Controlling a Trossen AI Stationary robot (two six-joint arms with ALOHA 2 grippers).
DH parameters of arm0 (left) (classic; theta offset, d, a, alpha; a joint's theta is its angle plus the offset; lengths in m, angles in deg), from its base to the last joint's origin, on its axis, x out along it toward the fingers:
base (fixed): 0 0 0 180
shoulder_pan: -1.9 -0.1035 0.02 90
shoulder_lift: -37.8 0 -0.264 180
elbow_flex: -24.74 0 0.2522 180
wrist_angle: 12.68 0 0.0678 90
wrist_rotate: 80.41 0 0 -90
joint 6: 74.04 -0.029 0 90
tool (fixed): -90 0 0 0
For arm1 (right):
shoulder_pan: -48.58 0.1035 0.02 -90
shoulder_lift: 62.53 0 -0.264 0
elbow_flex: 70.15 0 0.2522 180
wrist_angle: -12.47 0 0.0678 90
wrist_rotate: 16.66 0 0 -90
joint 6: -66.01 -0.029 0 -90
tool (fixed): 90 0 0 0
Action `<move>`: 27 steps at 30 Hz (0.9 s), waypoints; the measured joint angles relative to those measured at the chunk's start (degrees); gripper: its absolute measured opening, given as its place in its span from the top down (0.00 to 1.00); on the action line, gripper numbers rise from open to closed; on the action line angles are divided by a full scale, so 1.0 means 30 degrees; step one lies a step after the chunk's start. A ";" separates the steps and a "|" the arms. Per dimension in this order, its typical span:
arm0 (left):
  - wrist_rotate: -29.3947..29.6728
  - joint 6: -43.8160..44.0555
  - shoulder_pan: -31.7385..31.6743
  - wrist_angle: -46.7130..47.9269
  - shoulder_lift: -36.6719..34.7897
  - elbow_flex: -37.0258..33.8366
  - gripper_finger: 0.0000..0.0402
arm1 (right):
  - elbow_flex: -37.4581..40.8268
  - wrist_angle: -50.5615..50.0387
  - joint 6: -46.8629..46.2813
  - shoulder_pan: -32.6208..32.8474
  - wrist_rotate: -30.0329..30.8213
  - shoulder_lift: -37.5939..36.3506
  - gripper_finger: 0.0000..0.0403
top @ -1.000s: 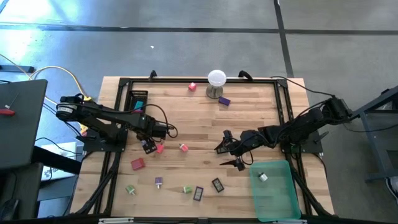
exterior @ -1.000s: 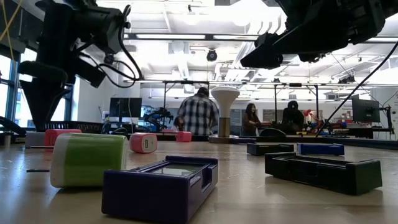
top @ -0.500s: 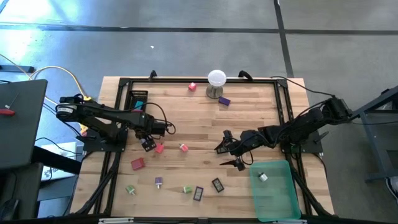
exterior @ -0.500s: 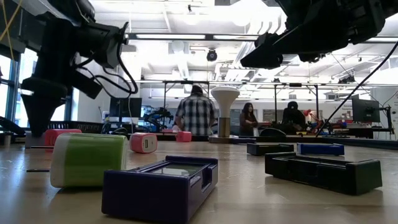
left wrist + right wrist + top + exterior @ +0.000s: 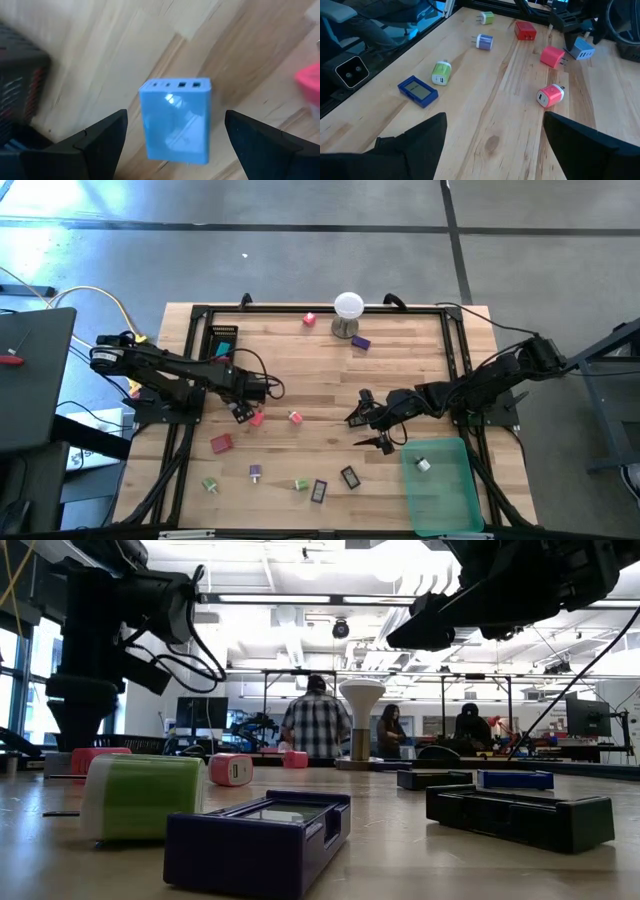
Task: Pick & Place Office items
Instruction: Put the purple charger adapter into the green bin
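So the left gripper [image 5: 175, 142] was hovering over a blue charger block [image 5: 175, 120] on the left side of the table [image 5: 400, 370], fingers spread wide either side of it and gripping nothing. The right gripper [image 5: 368, 430] sat mid-table, just left of the green bin [image 5: 445, 490], also wide open and empty. The other office items were scattered along the near-left: a red block [image 5: 221, 443], two pink ones [image 5: 552, 56], green plugs [image 5: 440, 73], a purple case [image 5: 258, 840]. One small piece was already in the bin.
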 joint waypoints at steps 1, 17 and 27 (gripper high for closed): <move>0.0007 0.0000 -0.0007 -0.0133 0.0000 0.0000 0.19 | 0.0000 0.0000 0.0000 0.0000 0.0001 0.0000 0.20; -0.0097 0.4219 -0.0095 -0.0781 -0.0058 -0.1910 0.21 | 0.0000 -0.0004 0.0000 0.0000 0.0007 0.0000 0.20; -0.0295 0.3908 -0.0095 -0.1270 -0.0036 -0.1953 0.47 | 0.0000 0.0139 0.0000 0.0007 -0.0017 0.0000 0.20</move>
